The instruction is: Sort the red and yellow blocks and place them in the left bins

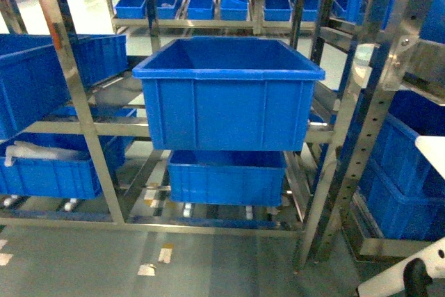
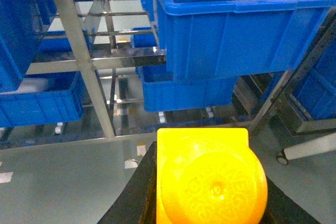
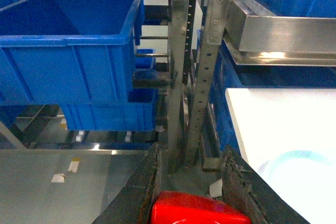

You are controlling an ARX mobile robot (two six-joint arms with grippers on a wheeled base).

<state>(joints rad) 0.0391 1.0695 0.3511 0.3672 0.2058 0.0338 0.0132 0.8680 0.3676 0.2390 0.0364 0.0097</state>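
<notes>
The left wrist view looks down past the left gripper (image 2: pixel 210 203), whose dark fingers (image 2: pixel 139 192) are closed against the sides of the yellow block (image 2: pixel 210 179), so the block fills the space between them at the bottom of the picture. One round stud on the block faces the camera, and its squared end points forward toward the racking. The right wrist view shows the right gripper (image 3: pixel 195 203) in the same way, its two dark fingers (image 3: pixel 147 187) pressed to either side of the red block (image 3: pixel 198 211); only the block's glossy upper edge shows, lying crosswise between the fingers, and its full shape cannot be told. In the head view neither block is visible. Ahead stands a large blue bin (image 1: pixel 228 95) on a steel shelf rack (image 1: pixel 69 81), its rolled rim level and its top open, with clear space above it. A second blue bin (image 1: pixel 226 177) sits directly beneath it on the lower shelf. More blue crates (image 1: pixel 42 81) fill the left bay of the rack. Upright steel posts flank the front bin on both sides. To the right, a white table (image 3: pixel 278 129) carries a pale blue plate (image 3: pixel 294 166), just beside the right gripper. Grey floor (image 1: pixel 208 262) lies open between the robot and the rack.
</notes>
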